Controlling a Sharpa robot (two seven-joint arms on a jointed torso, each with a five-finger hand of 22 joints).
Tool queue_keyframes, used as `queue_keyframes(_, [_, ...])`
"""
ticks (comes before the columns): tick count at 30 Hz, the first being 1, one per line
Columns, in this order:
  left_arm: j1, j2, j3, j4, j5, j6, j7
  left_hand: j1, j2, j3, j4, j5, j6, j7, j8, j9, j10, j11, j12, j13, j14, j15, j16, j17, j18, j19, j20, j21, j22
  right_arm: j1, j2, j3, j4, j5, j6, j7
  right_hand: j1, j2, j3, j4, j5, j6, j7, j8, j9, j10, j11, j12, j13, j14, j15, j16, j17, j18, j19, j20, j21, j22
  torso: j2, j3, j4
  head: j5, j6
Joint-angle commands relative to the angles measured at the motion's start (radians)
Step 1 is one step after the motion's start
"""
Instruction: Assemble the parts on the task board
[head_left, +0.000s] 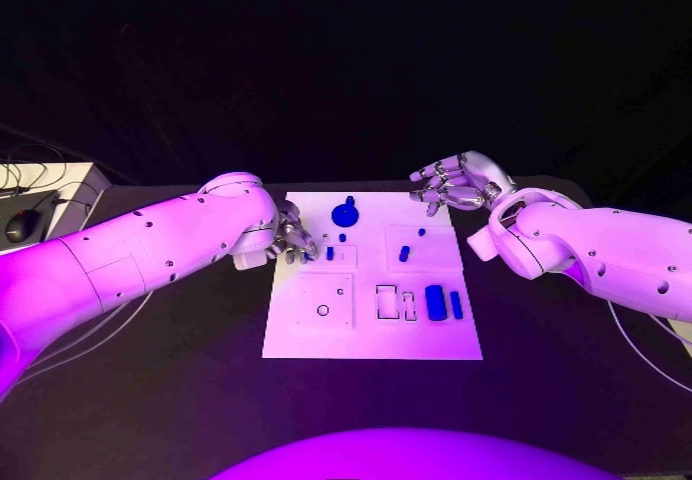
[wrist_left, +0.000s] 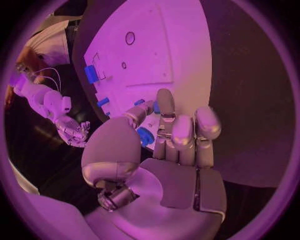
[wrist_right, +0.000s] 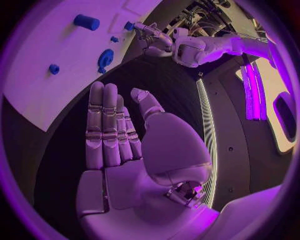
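left hand at the board's edge, right hand held off its far corner

the task board (head_left: 372, 335) lies flat on the black worktop (head_left: 173, 400), between the two arms. the left hand (head_left: 293, 240) sits at the board's left edge, its fingers reaching over the white surface. in the left wrist view its fingers (wrist_left: 181, 132) lie close together and bent downward onto the board, with a small blue part (wrist_left: 145, 136) just beside the thumb; whether that part is pinched or merely next to the fingers i cannot tell.

just beyond the left hand's fingertips, further in on the board, a small blue peg (head_left: 330, 253) stands near a dark dot. a round blue part (head_left: 345, 213) with a stem sits ahead of that hand, near the board's far edge.

the right hand (head_left: 459, 182) hovers off the board's far right corner, above the worktop and apart from every part. in the right wrist view its fingers (wrist_right: 105, 125) are stretched out straight side by side, the thumb apart, palm bare, holding nothing.

nearer the robot than the right hand, two long blue parts (head_left: 444, 303) lie side by side on the board next to rectangular outlines. a short blue piece (head_left: 405, 251) lies between them and the right hand, with another small one (head_left: 420, 233) just beyond it.
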Motion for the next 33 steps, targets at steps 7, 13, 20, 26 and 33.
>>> queue_keyframes(7, [-0.009, 0.014, -0.006, -0.023, 0.008, 0.012, -0.012, 0.035, 0.037, 0.024, -0.021, -0.004, 0.088, -0.084, 0.007, 0.006, 0.017, -0.033, -0.003, 0.000, -0.001, -0.006, -0.004, -0.002, -0.010, 0.004, 0.001, -0.004, -0.001, 0.000, 0.002, 0.000, -0.001, -0.007, 0.011, 0.005, -0.005, 0.005, 0.002, -0.005, 0.006, -0.001, 0.004, -0.005, -0.001, 0.000, -0.008, -0.004, -0.001, 0.001, -0.002, -0.003, 0.001, -0.012, -0.007, 0.003, 0.006, 0.001, 0.001, 0.0012, -0.0019, 0.001, 0.000])
queue_keyframes(13, [-0.005, 0.031, -0.006, -0.048, 0.028, 0.068, -0.018, 0.041, 0.045, -0.005, -0.021, -0.007, 0.084, -0.083, 0.007, 0.008, 0.017, -0.031, -0.011, 0.001, -0.002, -0.003, -0.007, -0.005, -0.009, -0.002, 0.005, -0.011, -0.007, 0.000, 0.004, 0.000, -0.002, -0.007, 0.012, 0.005, -0.004, 0.005, 0.005, -0.005, 0.008, -0.001, 0.004, -0.005, -0.001, 0.000, -0.008, -0.004, -0.001, 0.001, -0.002, -0.004, 0.001, -0.011, -0.006, 0.003, 0.005, 0.003, 0.000, 0.0006, -0.0005, 0.001, -0.001])
queue_keyframes(20, [-0.002, 0.050, -0.006, -0.087, 0.051, 0.117, -0.028, 0.051, 0.066, -0.101, -0.006, -0.012, 0.077, -0.082, 0.003, 0.005, 0.015, -0.028, -0.024, 0.006, -0.003, 0.001, -0.014, -0.009, -0.004, -0.013, 0.011, -0.028, -0.020, 0.000, 0.006, 0.000, -0.002, -0.007, 0.013, 0.005, -0.004, 0.005, 0.005, -0.005, 0.008, -0.001, 0.004, -0.005, -0.001, 0.000, -0.008, -0.004, -0.001, 0.001, -0.002, -0.004, 0.001, -0.011, -0.006, 0.003, 0.005, 0.003, -0.001, 0.0006, 0.0003, 0.001, -0.001])
queue_keyframes(26, [-0.001, 0.056, -0.006, -0.104, 0.056, 0.120, -0.030, 0.060, 0.087, -0.197, 0.002, -0.017, 0.076, -0.084, 0.004, 0.006, 0.015, -0.028, -0.025, 0.011, -0.002, 0.000, -0.015, -0.008, -0.003, -0.013, 0.011, -0.031, -0.023, 0.000, 0.006, 0.000, -0.003, -0.007, 0.013, 0.005, -0.004, 0.005, 0.005, -0.005, 0.008, -0.001, 0.004, -0.005, -0.001, 0.000, -0.008, -0.004, -0.001, 0.001, -0.002, -0.004, 0.001, -0.011, -0.006, 0.003, 0.005, 0.003, 0.000, 0.0001, -0.0013, 0.002, 0.000])
queue_keyframes(33, [0.000, 0.060, -0.006, -0.113, 0.059, 0.105, -0.030, 0.080, 0.113, -0.319, 0.009, -0.021, 0.078, -0.087, 0.001, 0.002, 0.015, -0.029, -0.025, 0.013, -0.003, 0.000, -0.017, -0.007, -0.004, -0.013, 0.011, -0.032, -0.024, 0.000, 0.006, 0.000, -0.003, -0.007, 0.014, 0.004, -0.004, 0.005, 0.005, -0.005, 0.008, -0.001, 0.004, -0.005, -0.001, 0.000, -0.008, -0.004, -0.001, 0.001, -0.002, -0.004, 0.001, -0.011, -0.006, 0.003, 0.005, 0.003, 0.000, -0.0001, -0.0002, 0.000, 0.001])
